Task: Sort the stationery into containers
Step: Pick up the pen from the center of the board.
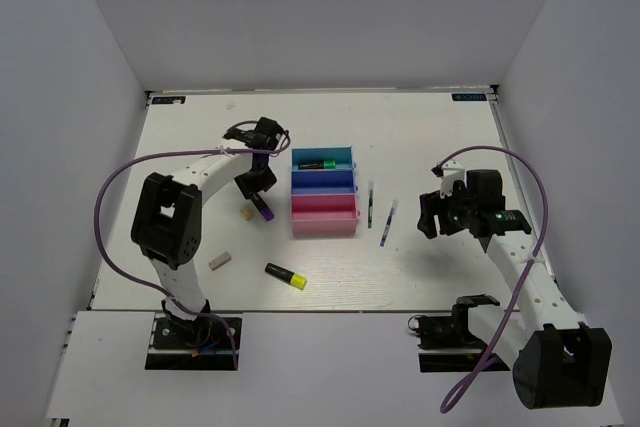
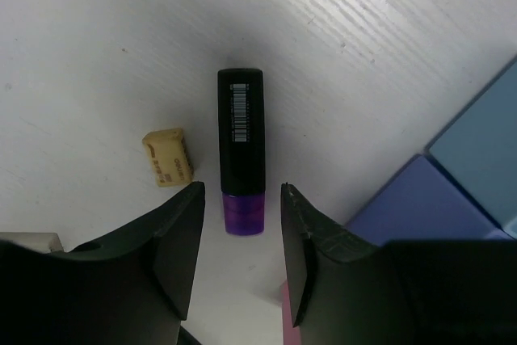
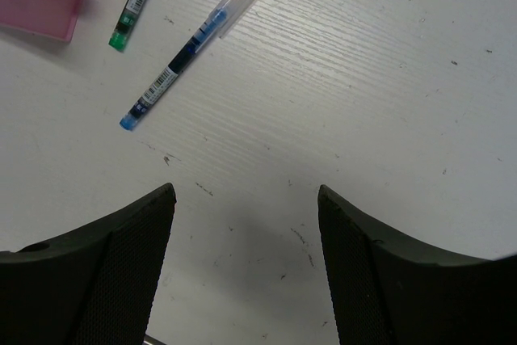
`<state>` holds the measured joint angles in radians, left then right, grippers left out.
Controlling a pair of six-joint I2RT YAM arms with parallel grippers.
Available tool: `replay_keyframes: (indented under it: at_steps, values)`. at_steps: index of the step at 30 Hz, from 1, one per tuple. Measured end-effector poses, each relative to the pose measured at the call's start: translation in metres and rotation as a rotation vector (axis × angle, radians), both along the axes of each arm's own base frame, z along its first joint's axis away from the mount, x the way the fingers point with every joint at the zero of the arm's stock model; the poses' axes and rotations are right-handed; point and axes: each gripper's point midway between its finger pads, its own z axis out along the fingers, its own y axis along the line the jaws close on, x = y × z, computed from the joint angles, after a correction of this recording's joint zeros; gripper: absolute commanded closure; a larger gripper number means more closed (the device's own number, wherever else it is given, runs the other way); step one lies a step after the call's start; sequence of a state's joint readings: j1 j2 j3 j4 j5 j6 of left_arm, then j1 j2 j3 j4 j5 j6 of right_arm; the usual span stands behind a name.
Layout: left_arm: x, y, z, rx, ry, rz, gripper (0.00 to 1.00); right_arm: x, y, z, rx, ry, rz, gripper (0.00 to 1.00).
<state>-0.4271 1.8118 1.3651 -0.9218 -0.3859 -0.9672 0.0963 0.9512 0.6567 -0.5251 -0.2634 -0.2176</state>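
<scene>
Presently: left tool (image 2: 241, 199), jaws apart, hovers over black barrel of highlighter (image 2: 240, 131) lying on bench (image 2: 363, 54), just left of bins (image 1: 323, 228). Right tool (image 3: 246, 191) spread, holding nothing. Risk: loose pinch may let highlighter pivot and slip.

left arm (image 1: 200, 172): stretched forward, elbow bent, wrist turned down | left gripper (image 2: 242, 199): fingers parted | right arm (image 1: 520, 267): raised, leaning inward | right gripper (image 3: 246, 199): fingers spread wide, empty
</scene>
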Motion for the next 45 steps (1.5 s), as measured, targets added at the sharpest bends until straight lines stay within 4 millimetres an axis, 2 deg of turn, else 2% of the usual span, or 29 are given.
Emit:
replay_keyframes:
  at_steps: [8,16,23,25,26,30,33,40,42,45]
  values:
    - [-0.006,-0.002,-0.015,-0.028,0.056,0.011,0.47,0.000,0.000,0.000,0.000,0.000,0.000,0.26]
    - [-0.020,0.000,-0.053,-0.030,0.142,0.026,0.47,0.000,-0.001,0.000,-0.003,0.000,-0.002,0.26]
    - [-0.014,-0.003,-0.056,-0.055,0.121,0.032,0.47,0.000,-0.001,0.000,-0.006,0.000,-0.005,0.25]
    - [-0.013,-0.004,-0.057,-0.061,0.113,0.032,0.51,0.000,-0.001,0.000,-0.006,0.000,-0.006,0.25]
    - [-0.011,-0.005,-0.057,-0.067,0.105,0.031,0.61,0.000,-0.001,0.000,-0.006,0.000,-0.006,0.25]
    - [-0.010,-0.005,-0.058,-0.080,0.069,0.026,0.87,0.000,-0.002,-0.001,-0.006,0.001,-0.006,0.25]
    - [-0.009,-0.005,-0.057,-0.084,0.055,0.018,0.95,0.000,-0.002,-0.001,-0.007,0.001,-0.006,0.25]
    - [-0.008,-0.011,-0.048,-0.040,0.050,-0.090,0.99,0.000,-0.002,-0.001,-0.007,0.000,-0.006,0.25]
    - [0.000,-0.020,-0.031,-0.032,0.008,-0.141,0.99,0.000,-0.002,-0.001,-0.007,0.001,-0.006,0.25]
    - [0.020,-0.045,0.009,-0.051,-0.115,-0.221,1.00,0.000,-0.002,-0.001,-0.007,0.002,-0.006,0.25]
